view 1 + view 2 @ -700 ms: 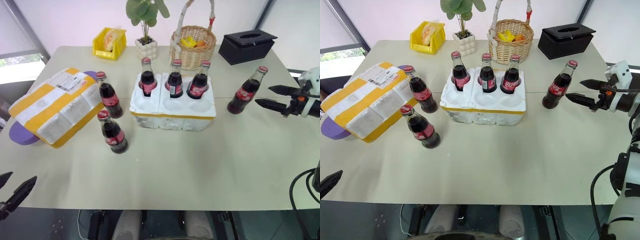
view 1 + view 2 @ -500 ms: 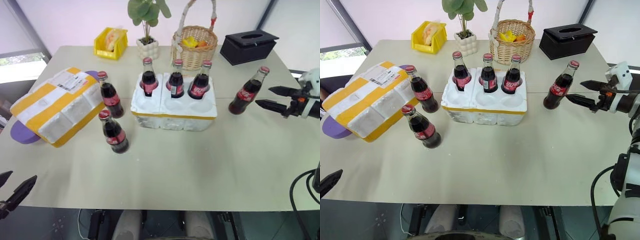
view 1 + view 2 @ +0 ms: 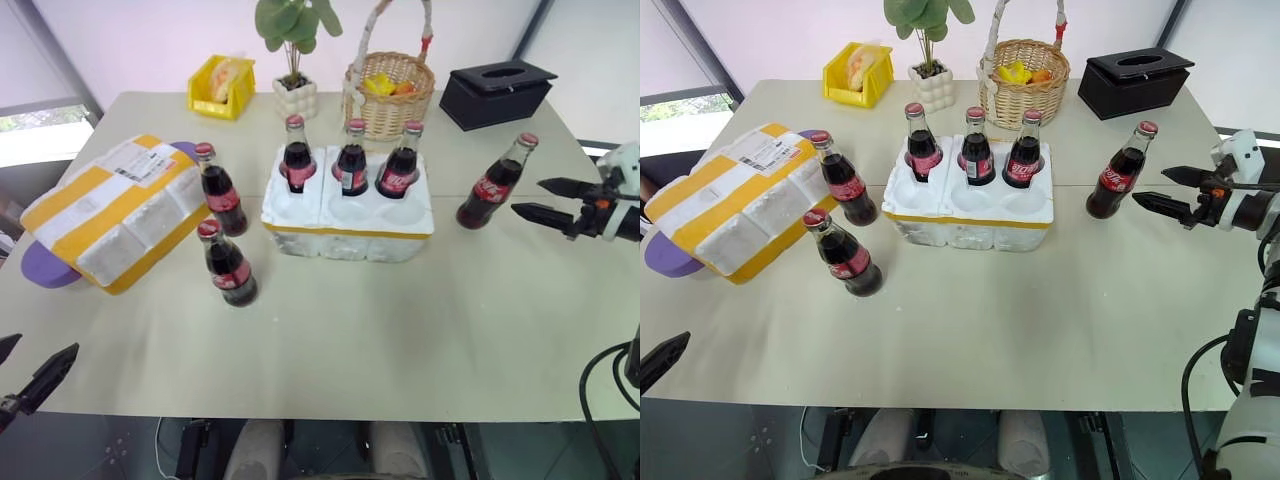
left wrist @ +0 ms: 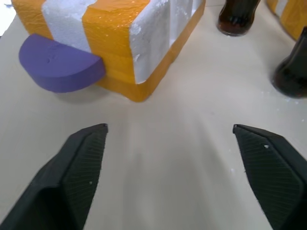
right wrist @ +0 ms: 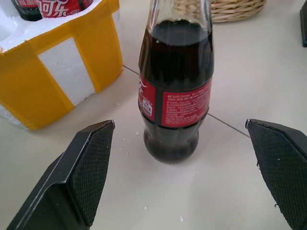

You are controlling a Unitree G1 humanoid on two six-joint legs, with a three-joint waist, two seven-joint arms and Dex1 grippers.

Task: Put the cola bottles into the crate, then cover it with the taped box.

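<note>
Three holes in the front row are empty, and over the last moment almost nothing has moved: my right claw point(image 3: 527, 196) has kept its jaws spread wide, holding nothing, level with the body of one loose bottle point(image 3: 492, 190) that stands upright just ahead of the fingertips and not yet between them. My wrist view shows the bottle centred in the gap, so the line looks right and, in my judgement, all that is left is a short push forward before I squeeze at the label. Just past that bottle is the crate point(image 3: 340, 240), with three bottles point(image 3: 350, 165) seated in the row away from me and the nearer row free; the closest free hole is the one at this end. Beyond the crate, well away from this claw, two bottles point(image 3: 218, 190) stand loose on the table, and next to them the box point(image 3: 115, 210) lies tilted on a purple disc point(image 3: 40, 268). My left claw point(image 4: 169, 127) is also wide apart and empty, low at the near table edge, facing the box. So the task sits half done: three bottles to load, then the cover.
</note>
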